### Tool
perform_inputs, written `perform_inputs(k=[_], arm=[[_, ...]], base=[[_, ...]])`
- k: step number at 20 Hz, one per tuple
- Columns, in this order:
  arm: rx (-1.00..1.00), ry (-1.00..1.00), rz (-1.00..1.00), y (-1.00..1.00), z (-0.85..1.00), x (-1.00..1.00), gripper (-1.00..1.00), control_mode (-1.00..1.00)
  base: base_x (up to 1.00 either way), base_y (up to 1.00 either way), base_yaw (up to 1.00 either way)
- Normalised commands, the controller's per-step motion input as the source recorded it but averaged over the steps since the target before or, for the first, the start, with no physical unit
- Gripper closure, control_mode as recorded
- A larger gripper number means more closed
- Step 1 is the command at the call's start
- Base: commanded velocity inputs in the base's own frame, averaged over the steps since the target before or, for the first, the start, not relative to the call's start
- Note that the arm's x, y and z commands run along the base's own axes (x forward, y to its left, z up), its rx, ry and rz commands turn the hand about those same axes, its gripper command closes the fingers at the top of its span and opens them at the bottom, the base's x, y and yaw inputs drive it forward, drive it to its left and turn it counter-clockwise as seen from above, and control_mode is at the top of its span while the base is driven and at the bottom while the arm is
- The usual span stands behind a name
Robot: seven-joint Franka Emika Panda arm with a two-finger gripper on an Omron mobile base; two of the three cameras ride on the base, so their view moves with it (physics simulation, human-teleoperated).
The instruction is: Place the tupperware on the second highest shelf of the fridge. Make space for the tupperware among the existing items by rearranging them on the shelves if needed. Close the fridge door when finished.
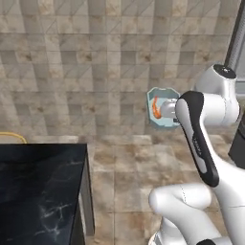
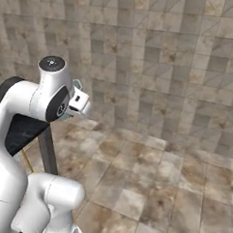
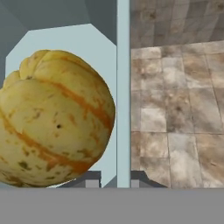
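The tub [image 1: 160, 107] between the jaws is pale blue-green. The food [image 3: 54, 118] inside is yellow with orange stripes. Past the jaws, the floor [image 3: 175, 109] has brown and grey tiles.

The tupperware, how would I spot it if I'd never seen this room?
Find the big white robot arm standing on the tiled floor in front of the tiled wall. Follow it up to its end effector, which is shut on the tupperware, held in the air well above the floor. It is a small pale blue-green tub with cut corners and orange-and-yellow food inside.
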Motion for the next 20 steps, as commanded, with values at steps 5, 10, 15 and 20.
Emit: perform_inputs(k=[5, 10, 15, 20], arm=[[0.0, 0.0, 0.0, 0.0, 0.0, 0.0, 1.0, 1.0], [0.0, 0.0, 0.0, 0.0, 0.0, 0.0, 1.0, 1.0], [0.0, 0.0, 0.0, 0.0, 0.0, 0.0, 1.0, 1.0], [0.0, 0.0, 0.0, 0.0, 0.0, 0.0, 1.0, 1.0]], base=[[1.0, -0.11, -0.32], [0.77, 0.0, -0.47], [0.59, 0.0, -0.54], [0.51, 0.0, -0.58]])
